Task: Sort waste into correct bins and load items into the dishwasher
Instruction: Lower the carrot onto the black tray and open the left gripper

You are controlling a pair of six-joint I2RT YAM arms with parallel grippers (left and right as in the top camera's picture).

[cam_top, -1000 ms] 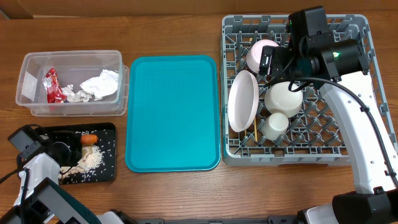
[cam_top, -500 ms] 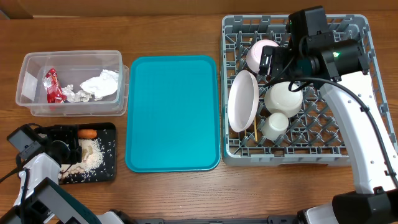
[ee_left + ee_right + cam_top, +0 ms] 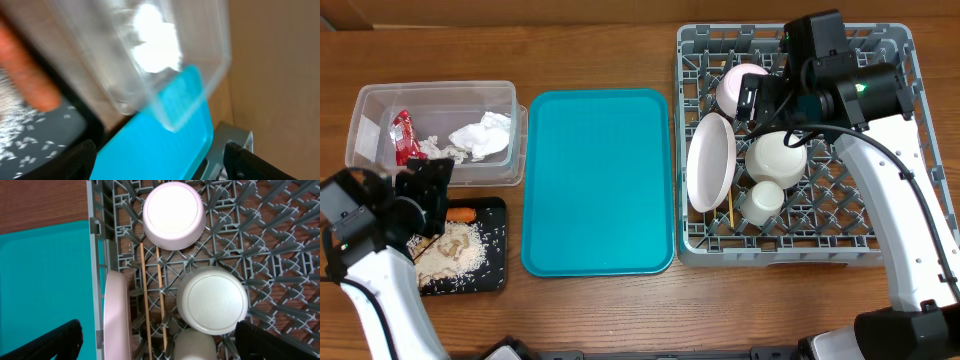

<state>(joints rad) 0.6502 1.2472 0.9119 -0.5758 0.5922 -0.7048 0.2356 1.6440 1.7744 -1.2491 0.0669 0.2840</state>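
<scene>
- Across the overhead frame runs a brown wooden tabletop (image 3: pixel 620 40). A teal tray (image 3: pixel 598 180) lies at its centre with nothing on it.
- At the right of the frame sits the grey dish rack (image 3: pixel 895 60). At upper left sits the clear tub (image 3: pixel 365 110), with the black tray (image 3: pixel 498 215) just below it.
- The left wrist view is blurred. A plain tan surface (image 3: pixel 280 65) fills its right side.
- The left arm (image 3: pixel 370 250) enters from the lower left corner and reaches up and to the right. Its head hangs over the near edge of the clear tub and the top of the black tray.
- The left jaws are spread wide. The wrist view shows nothing between the two dark fingertips.
- The right arm (image 3: pixel 910 170) rises along the right edge and bends left over the dish rack. The right jaws stand fully apart above the dishes and grip nothing.
- Dish rack contents:
  - The white plate (image 3: pixel 711 162) stands on edge near the left wall.
  - Two white bowls (image 3: pixel 740 85) (image 3: pixel 775 158) lie upside down.
  - The small cup (image 3: pixel 761 200) sits below the bowls.
  - The chopsticks (image 3: pixel 145 280) lie side by side between the plate and the bowls.
- Clear tub contents: the crumpled white napkin (image 3: pixel 482 135) and the red wrapper (image 3: pixel 402 135).
- Black tray contents: the orange carrot (image 3: pixel 463 213) lies at the top edge. The beige rice scraps (image 3: pixel 460 250) are heaped and scattered below it.
</scene>
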